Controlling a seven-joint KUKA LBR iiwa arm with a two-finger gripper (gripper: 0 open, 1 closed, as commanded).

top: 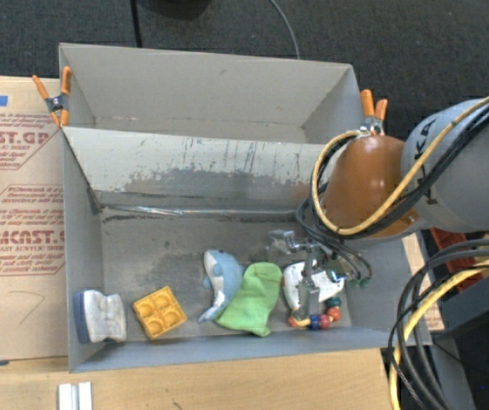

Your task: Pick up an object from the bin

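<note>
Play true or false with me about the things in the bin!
1. The green cloth lies right next to the blue toy. True.
2. The yellow block lies up against the far wall of the bin. False: it lies by the near wall, left of the blue toy.
3. The gripper is over the white toy with coloured beads, at the right. True.
4. The grey lump lies in the right corner. False: it lies in the near left corner, beside the yellow block.
</note>
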